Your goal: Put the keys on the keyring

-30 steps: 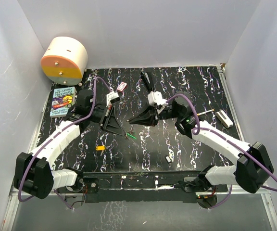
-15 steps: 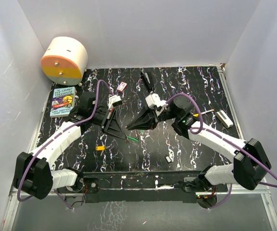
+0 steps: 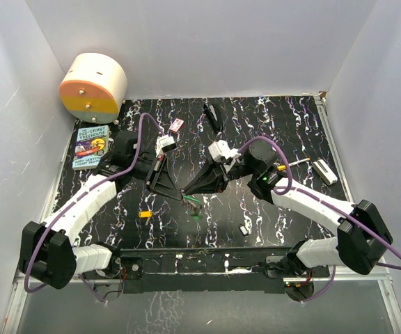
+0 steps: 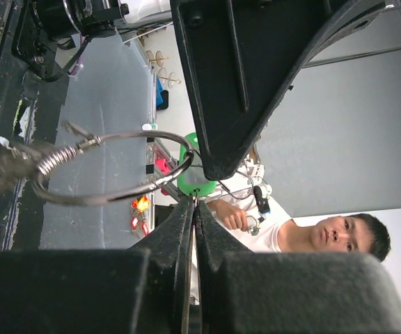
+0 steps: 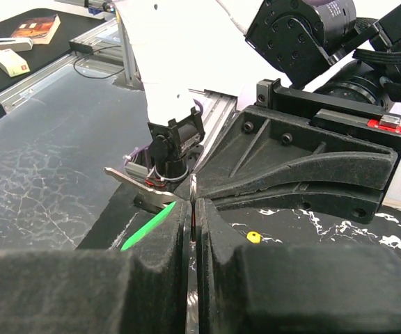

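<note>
Silvery keyring [image 4: 148, 188] sat pinched in your right gripper over the bench [image 3: 291, 125]; your left gripper [image 5: 192, 202] was closed on the green-tagged key [image 5: 148, 226], tips nearly meeting. You did best to ease the key's hole onto the wire's split end slowly, both grips firm

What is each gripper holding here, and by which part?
Right gripper pinches the keyring by its wire rim. Left gripper pinches what looks like a thin silvery key, with its green tag sticking out free.
</note>
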